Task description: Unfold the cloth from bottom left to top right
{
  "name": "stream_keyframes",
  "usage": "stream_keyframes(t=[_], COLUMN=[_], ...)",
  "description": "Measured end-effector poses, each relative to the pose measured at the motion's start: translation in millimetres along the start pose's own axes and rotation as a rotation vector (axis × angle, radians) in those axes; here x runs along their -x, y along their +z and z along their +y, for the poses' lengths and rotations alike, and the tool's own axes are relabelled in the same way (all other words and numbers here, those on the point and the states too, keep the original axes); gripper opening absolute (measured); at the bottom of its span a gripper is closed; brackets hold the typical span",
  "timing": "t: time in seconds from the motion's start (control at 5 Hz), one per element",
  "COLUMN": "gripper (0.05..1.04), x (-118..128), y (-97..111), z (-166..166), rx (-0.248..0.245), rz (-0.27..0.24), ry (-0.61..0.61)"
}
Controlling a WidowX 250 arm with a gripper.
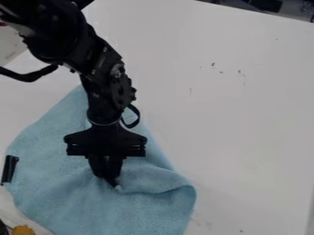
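The gripper (113, 181) points down over the middle of the blue cloth (92, 206), its fingers together at the fabric. A small pinch of cloth shows at the tips, and creases run out from there, so it looks shut on the cloth. To the right of the tips a raised fold curves toward the cloth's right edge. Much of the cloth lies spread on the white table, with its upper part beneath the arm. The arm hides the fabric directly behind the gripper.
A small black object (9, 170) lies at the cloth's left edge. In the bottom left corner is a yellow item (23, 230) beside something dark. The white table (245, 114) extends to the right, with a few dark specks on it.
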State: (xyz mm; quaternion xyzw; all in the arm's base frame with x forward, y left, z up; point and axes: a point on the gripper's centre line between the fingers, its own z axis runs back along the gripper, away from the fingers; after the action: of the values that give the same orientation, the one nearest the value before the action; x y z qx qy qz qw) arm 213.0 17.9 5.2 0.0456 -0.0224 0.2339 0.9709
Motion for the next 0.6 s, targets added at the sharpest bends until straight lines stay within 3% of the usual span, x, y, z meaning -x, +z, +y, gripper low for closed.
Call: stream_keyframes(t=[0.2, 0.6], gripper=[0.146, 0.091], x=[3, -3], y=[2, 40], z=[1, -9], rx=[-0.033, -0.130], rz=[0.017, -0.040], ry=[-0.010, 0.000])
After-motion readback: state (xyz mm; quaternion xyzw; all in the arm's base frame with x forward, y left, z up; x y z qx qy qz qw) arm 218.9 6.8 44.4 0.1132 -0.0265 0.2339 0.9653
